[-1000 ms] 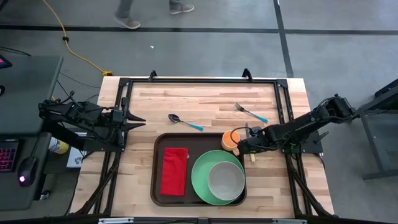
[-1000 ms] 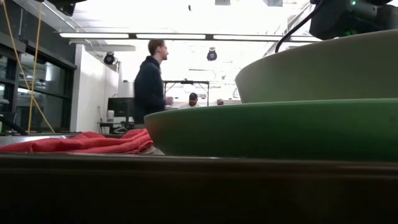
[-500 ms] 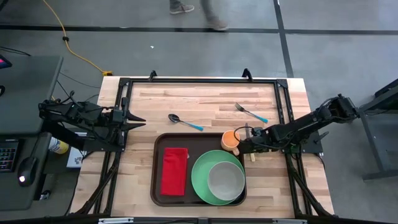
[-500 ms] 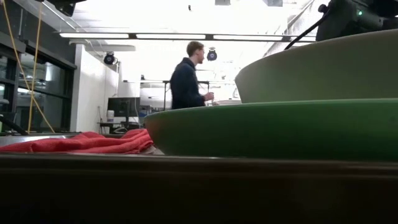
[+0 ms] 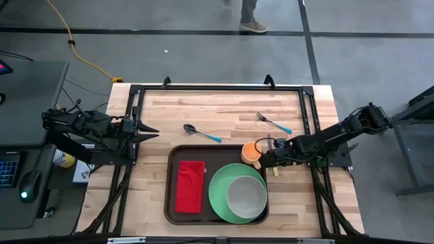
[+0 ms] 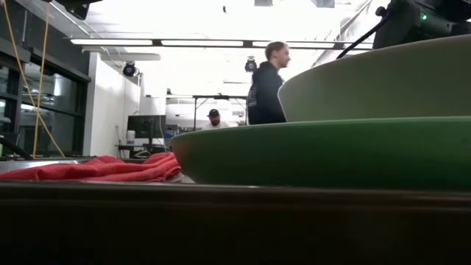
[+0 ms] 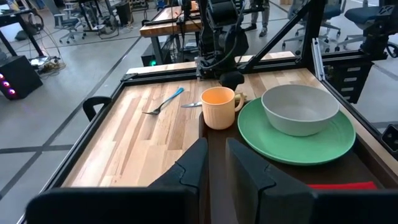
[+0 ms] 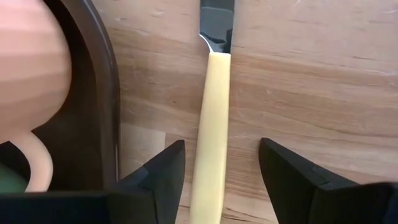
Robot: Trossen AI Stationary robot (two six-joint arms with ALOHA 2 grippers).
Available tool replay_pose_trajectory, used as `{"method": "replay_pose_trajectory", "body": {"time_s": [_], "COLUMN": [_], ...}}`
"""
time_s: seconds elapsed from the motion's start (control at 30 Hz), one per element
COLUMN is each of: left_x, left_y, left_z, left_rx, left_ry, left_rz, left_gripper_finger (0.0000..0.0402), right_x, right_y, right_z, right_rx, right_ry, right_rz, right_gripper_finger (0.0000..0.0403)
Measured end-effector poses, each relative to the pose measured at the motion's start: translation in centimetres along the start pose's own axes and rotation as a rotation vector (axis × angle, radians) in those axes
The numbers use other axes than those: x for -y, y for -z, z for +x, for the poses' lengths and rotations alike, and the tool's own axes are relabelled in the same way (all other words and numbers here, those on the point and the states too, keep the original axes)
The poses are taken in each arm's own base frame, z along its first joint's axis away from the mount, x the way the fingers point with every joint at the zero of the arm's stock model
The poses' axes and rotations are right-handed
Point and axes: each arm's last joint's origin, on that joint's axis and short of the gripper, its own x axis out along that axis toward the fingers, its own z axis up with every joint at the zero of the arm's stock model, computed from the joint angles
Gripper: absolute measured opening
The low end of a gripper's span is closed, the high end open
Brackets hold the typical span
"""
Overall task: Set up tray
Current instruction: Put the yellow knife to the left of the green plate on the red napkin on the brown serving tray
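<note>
The right gripper (image 8: 221, 168) sits low over the wooden tabletop just off the right rim of the large dark brown rectangular plastic tray (image 5: 173, 196), its two dark fingers (image 8: 158, 171) spread apart with nothing between them in contact. Directly in the gap lies a table knife with a cream-yellow handle and a steel blade (image 8: 211, 118), flat on the wood and parallel to the tray's rim. Just inside that rim stands the orange ceramic mug (image 5: 251, 153), at the tray's far right corner. Nearer on the tray rests a round green plate (image 5: 220, 186) carrying a grey-beige bowl (image 5: 246, 196), and to their left a folded red cloth napkin (image 5: 190, 186). Beyond the tray's far edge a blue-handled spoon (image 5: 201, 133) and a blue-handled fork (image 5: 273, 123) lie on bare wood.

The step in hand looks like picking up the knife. Next, the fingers should drop around the handle and close squarely.

The left gripper (image 5: 146, 131) waits well left of the tray, fingers narrowly parted, empty.
</note>
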Motion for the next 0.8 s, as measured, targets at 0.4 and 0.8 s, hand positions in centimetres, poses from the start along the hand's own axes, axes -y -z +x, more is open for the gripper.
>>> {"method": "replay_pose_trajectory", "body": {"time_s": [0.4,0.8], "left_x": [0.00,0.00], "left_y": [0.00,0.01], "left_z": [0.01,0.00], "left_rx": [-0.001,-0.001], "left_ry": [0.000,-0.001], "left_rz": [0.000,0.004], "left_gripper_finger": [0.0088,0.0088], "right_x": [-0.06,-0.29], "right_y": [0.01,-0.04], "right_z": [0.03,0.12], "right_rx": [-0.001,-0.009], "right_ry": [-0.009,-0.035], "right_rz": [-0.015,-0.035], "right_gripper_finger": [0.0185,0.0185]}}
